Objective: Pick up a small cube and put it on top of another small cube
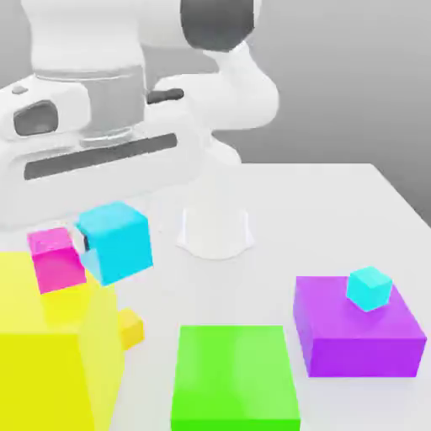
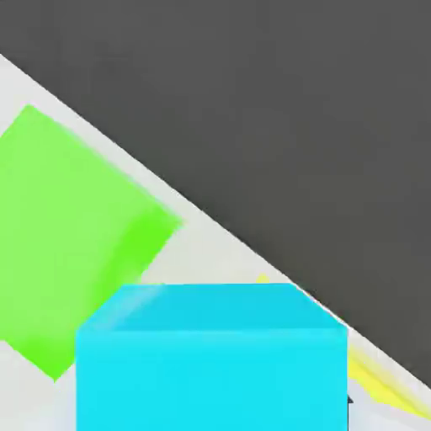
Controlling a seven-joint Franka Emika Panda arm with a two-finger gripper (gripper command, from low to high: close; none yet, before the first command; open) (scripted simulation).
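One small cyan cube [image 1: 116, 242] sits between my gripper's fingers [image 1: 80, 241], under the white hand at the exterior view's left. My gripper [image 1: 105, 237] is shut on this cube. The hand view shows the same cube [image 2: 210, 362] close up, with its top face and one side showing. The other small cyan cube [image 1: 369, 288] rests on top of the purple block [image 1: 358, 337] at the exterior view's right, far from the gripper.
A small magenta cube [image 1: 55, 261] sits just beside the held cube. A big yellow block [image 1: 50, 353] fills the front left, with a small yellow-orange cube [image 1: 130, 327] next to it. A flat green block [image 1: 236, 375] [image 2: 67, 236] lies in front. The arm's white base [image 1: 215, 227] stands behind.
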